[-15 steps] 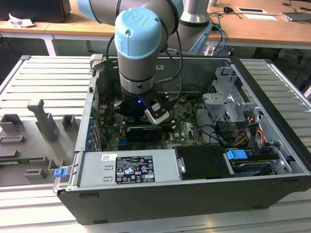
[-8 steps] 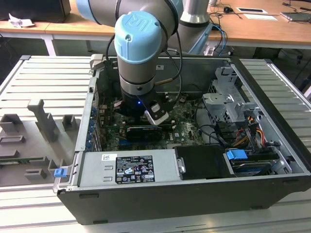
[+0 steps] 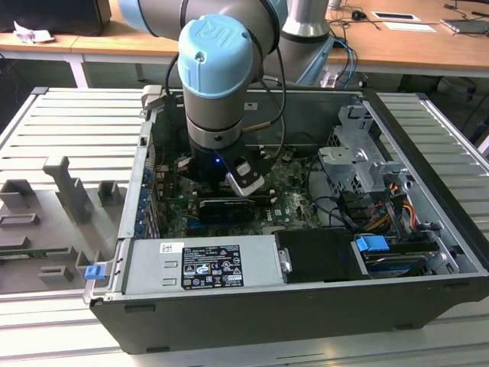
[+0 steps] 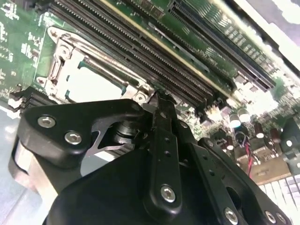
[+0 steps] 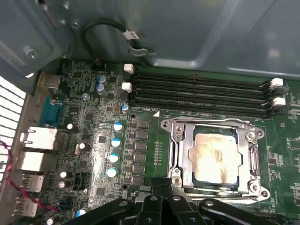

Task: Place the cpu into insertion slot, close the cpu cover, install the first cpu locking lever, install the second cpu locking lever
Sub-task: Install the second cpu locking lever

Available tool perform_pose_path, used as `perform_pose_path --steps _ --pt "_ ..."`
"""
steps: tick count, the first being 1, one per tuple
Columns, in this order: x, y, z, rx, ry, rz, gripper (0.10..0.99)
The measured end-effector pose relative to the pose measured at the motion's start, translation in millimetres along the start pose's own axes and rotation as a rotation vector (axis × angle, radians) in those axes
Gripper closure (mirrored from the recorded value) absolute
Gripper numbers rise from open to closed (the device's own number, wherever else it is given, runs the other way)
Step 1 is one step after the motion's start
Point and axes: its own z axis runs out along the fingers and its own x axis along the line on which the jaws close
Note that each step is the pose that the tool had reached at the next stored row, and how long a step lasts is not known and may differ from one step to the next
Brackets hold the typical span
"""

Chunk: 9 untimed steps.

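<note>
The cpu [image 5: 216,157], a pale silvery square, lies in the insertion slot [image 5: 215,186] on the green motherboard. The cpu cover [image 5: 255,157], a silver metal frame, lies flat over it, and the chip shows through its window. The cpu [image 4: 93,86] and the cpu cover [image 4: 63,61] also appear in the second wrist view. My gripper [image 5: 162,183] hangs just beside one edge of the socket with its black fingers pressed together. In the second wrist view the gripper [image 4: 157,96] tip sits close to a corner of the cover frame. Nothing shows between the fingers.
Long black memory slots [image 5: 201,91] run beside the socket. Blue-topped capacitors [image 5: 114,140] and rear ports stand on the other side. My arm's wrist [image 3: 218,115] reaches down into the open computer case, between the black graphics card [image 3: 229,208], the power supply [image 3: 202,264] and the drive cage [image 3: 359,164].
</note>
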Motion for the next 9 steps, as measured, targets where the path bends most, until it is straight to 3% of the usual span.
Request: perform_pose_path --steps 5,6,9 --pt "-0.1 3.3 -11.1 0.0 0.0001 0.0 0.98" --pt "-0.2 5.1 -17.1 -0.001 0.0 0.0 0.98" --pt "0.1 5.7 -19.0 -0.001 -0.0002 0.0 0.98"
